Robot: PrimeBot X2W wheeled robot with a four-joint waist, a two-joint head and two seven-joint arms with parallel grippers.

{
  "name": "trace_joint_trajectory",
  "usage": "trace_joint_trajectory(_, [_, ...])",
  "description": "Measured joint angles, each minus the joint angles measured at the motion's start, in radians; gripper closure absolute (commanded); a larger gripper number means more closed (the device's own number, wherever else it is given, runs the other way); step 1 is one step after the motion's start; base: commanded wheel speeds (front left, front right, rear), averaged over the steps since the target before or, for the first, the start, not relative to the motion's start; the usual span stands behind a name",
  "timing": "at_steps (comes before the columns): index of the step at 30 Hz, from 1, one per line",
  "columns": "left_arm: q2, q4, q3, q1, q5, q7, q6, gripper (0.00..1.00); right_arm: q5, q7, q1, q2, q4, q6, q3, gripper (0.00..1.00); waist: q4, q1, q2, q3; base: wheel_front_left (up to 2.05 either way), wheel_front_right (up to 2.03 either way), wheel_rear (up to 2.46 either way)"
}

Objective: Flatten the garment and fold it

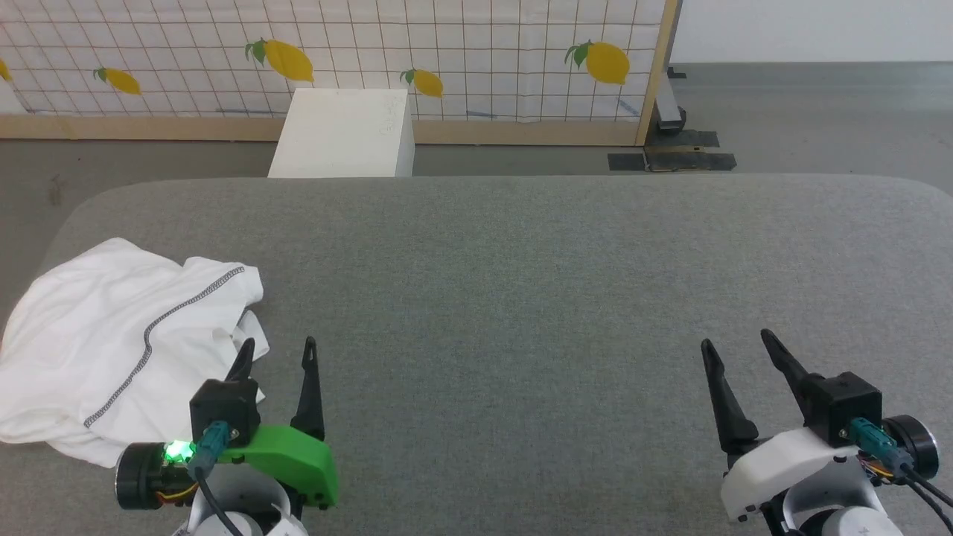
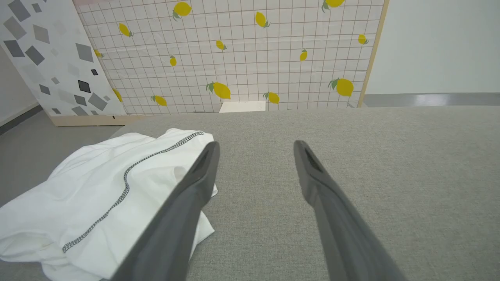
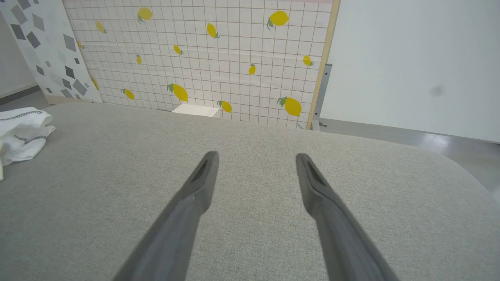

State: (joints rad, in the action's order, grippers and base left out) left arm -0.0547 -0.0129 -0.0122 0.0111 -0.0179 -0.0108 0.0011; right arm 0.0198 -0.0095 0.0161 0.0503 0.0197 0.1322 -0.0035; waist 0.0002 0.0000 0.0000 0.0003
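The garment [image 1: 112, 335] is a white knit shirt with dark zigzag stitching, lying crumpled in a heap at the near left of the grey padded table [image 1: 521, 283]. My left gripper [image 1: 279, 342] hovers at the heap's right edge, open and holding nothing. In the left wrist view the garment [image 2: 97, 187] lies to the left of and partly behind my left finger, and the left gripper [image 2: 256, 143] has bare table between its fingers. My right gripper [image 1: 735, 339] stands open over bare table at the near right. From the right gripper [image 3: 256, 155] the garment [image 3: 19, 132] is far off to the left.
A rigid white box [image 1: 342, 134] stands on the floor just past the table's far edge. Behind it runs a screen with a lemon pattern [image 1: 484, 59], and grey floor [image 1: 819, 112] lies at the far right. The table's corners are rounded.
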Motion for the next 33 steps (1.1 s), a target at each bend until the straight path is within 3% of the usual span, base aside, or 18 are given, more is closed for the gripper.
trace_joint_trajectory(13, [0.0,-0.016,-0.003,0.0,-0.01,-0.026,0.009,0.0,0.035,-0.026,0.0,0.0,0.026,0.0,-0.001,0.0,0.023,0.0,0.0,0.002,0.0,0.0,0.0])
trace_joint_trajectory(33, [0.0,-0.038,-0.003,0.0,-0.025,-0.067,0.024,0.0,0.081,-0.064,0.001,0.0,0.07,0.0,0.001,0.0,0.122,0.0,0.0,0.007,0.0,0.0,0.0])
